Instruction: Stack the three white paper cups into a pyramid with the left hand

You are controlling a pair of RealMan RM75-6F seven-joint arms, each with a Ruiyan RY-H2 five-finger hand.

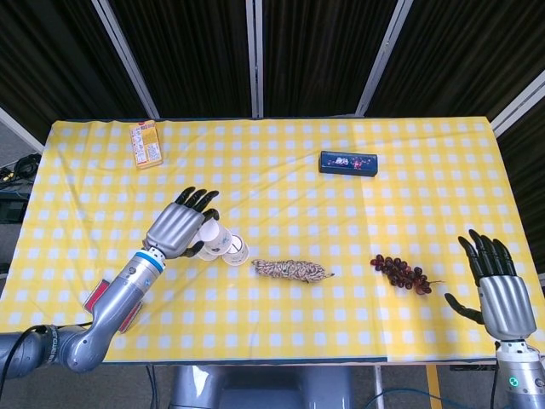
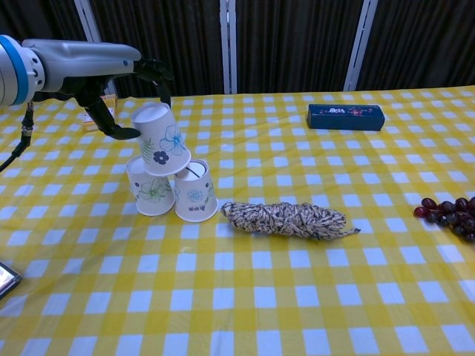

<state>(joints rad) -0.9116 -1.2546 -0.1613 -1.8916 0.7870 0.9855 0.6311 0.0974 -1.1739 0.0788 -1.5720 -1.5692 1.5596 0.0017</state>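
Two white paper cups with flower prints stand upside down side by side on the yellow checked cloth, the left cup (image 2: 151,190) and the right cup (image 2: 194,191). My left hand (image 2: 122,78) (image 1: 180,228) holds a third cup (image 2: 163,141) (image 1: 215,237), tilted, low over the pair and touching or nearly touching their tops. In the head view the hand and the held cup hide part of the left cup and the right cup (image 1: 236,250) shows beside them. My right hand (image 1: 496,285) hovers open at the table's near right corner, holding nothing.
A coil of rope (image 2: 286,219) lies just right of the cups. Grapes (image 1: 400,272) sit further right. A dark blue box (image 2: 346,116) lies at the back, an orange packet (image 1: 145,143) at the back left, and a red card (image 1: 109,300) near the front left edge.
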